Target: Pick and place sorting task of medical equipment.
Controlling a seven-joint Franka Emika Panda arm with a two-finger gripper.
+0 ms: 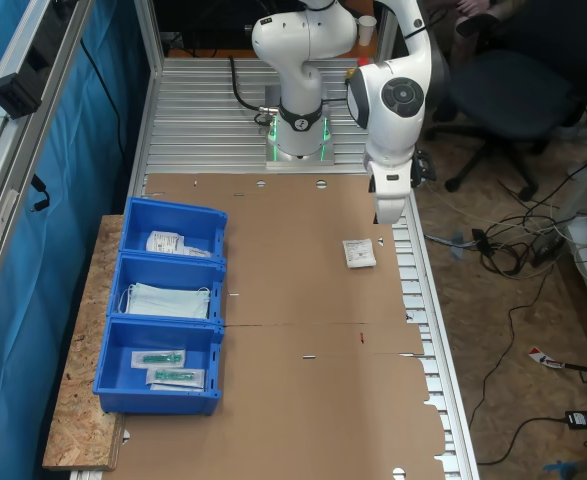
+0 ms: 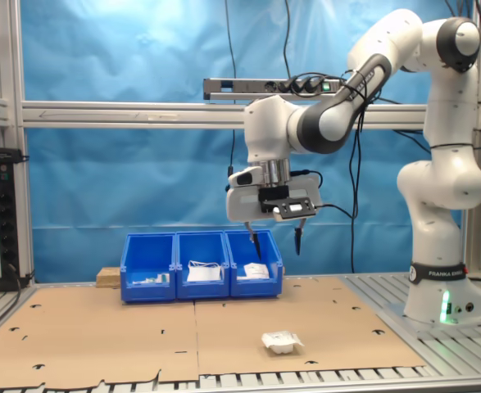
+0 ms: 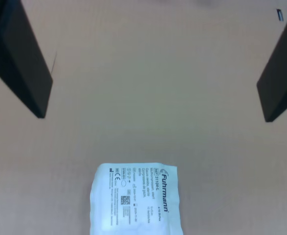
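Observation:
A small white square sachet (image 1: 359,252) with fine dark print lies flat on the brown cardboard table top, near the first exterior view's right edge of the board. In the second exterior view the sachet (image 2: 282,342) sits near the front edge. My gripper (image 2: 276,239) hangs well above the table, open, with nothing between its dark fingers (image 3: 21,58). In the wrist view the sachet (image 3: 133,198) lies on the cardboard below the gripper (image 3: 153,63), off to one side of the gap.
Three blue bins (image 1: 169,304) stand in a row at the first exterior view's left: one holds white sachets (image 1: 165,242), the middle one pale blue masks (image 1: 167,298), the third clear packets with teal items (image 1: 168,366). The robot base (image 1: 298,130) stands at the back.

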